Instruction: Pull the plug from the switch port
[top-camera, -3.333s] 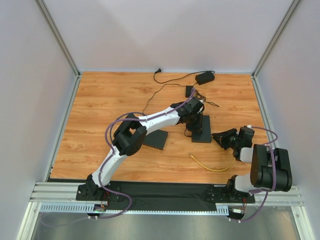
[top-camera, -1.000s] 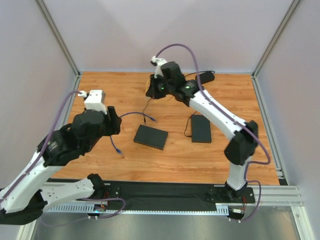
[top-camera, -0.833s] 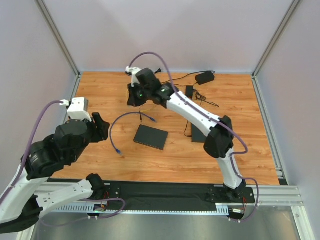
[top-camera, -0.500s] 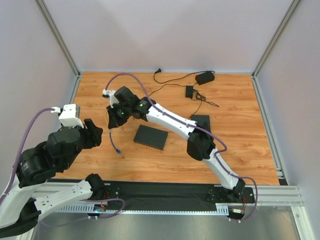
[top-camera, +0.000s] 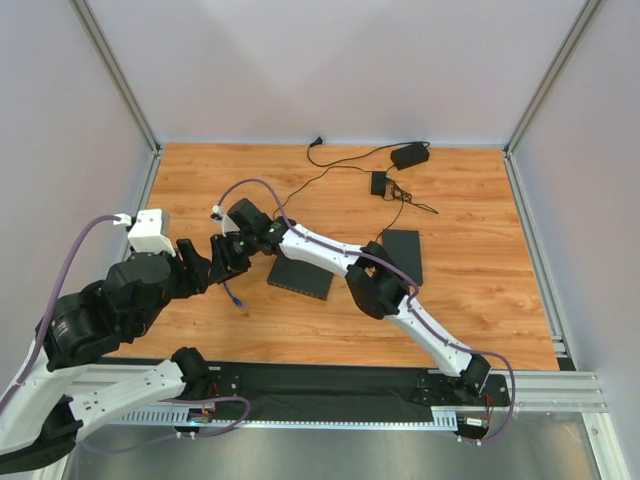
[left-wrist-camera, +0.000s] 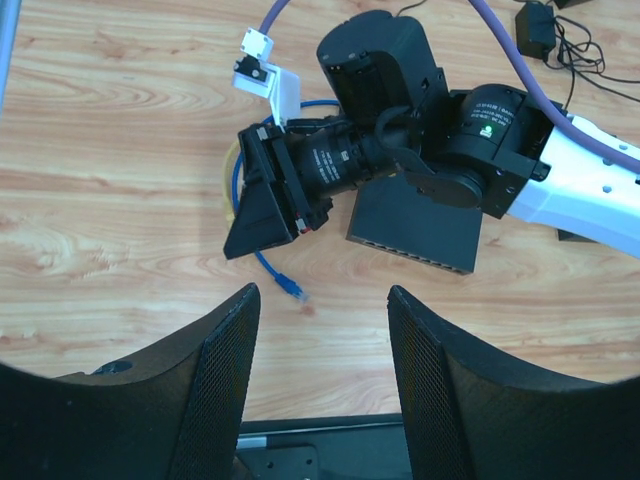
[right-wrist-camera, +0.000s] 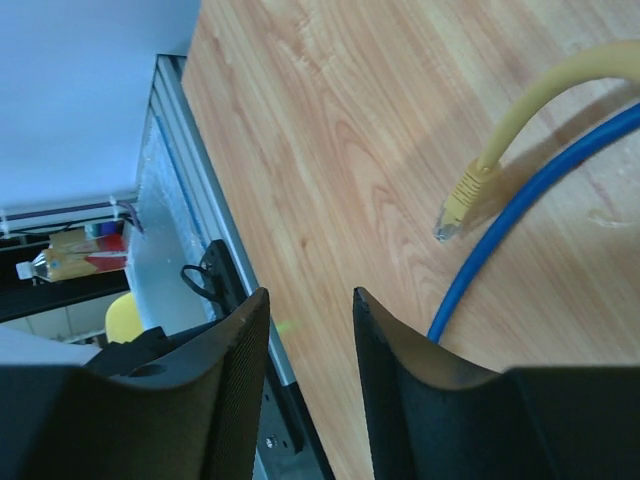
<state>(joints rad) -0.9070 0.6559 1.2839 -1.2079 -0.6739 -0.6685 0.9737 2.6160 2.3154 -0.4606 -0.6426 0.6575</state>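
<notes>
The switch is a flat black oblong box lying mid-table; in the left wrist view its row of sockets faces the near edge and I see no plug in them. A blue cable ends in a loose plug on the wood, also in the top view. My right gripper hovers left of the switch, open and empty, with a yellow plug and the blue cable on the wood beyond its fingers. My left gripper is open and empty, raised above the table's near left.
A squarer black slab lies right of the switch. A power adapter and a small black block with thin black wires lie at the back. The right arm spans over the switch. The frame rail borders the wood.
My right arm has swung from the right of the table to the left, beside the switch over the blue cable. My left arm has moved well to the left and up.
</notes>
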